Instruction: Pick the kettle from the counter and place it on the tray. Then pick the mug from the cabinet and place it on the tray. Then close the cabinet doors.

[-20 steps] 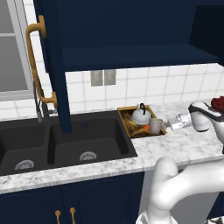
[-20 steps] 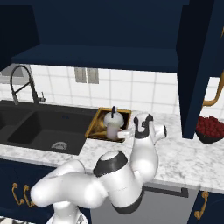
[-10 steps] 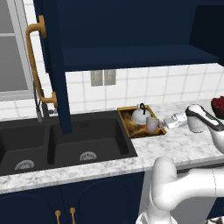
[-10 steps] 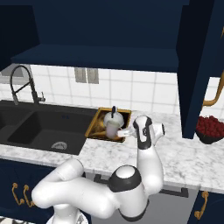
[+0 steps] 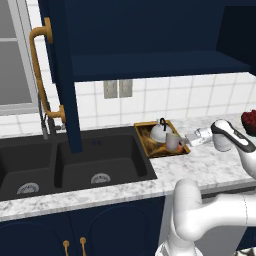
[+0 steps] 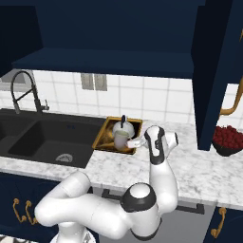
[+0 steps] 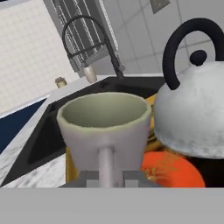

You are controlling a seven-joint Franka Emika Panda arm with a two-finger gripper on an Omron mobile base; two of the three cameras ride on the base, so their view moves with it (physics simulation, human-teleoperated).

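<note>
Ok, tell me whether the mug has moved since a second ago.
Yes: the mug is held just above the tray beside the kettle, and has shifted left a little.

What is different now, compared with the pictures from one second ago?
The arm has folded its elbow down and back, while the gripper stayed at the tray with the mug held just over it beside the kettle. Its fingers still flank the mug's handle. The cabinet doors remain open.

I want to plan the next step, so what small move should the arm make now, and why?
Probably lower the mug onto the tray. The mug is still held just above the tray beside the kettle, its handle between the barely parted fingertips, and the cabinet doors are still open.
</note>
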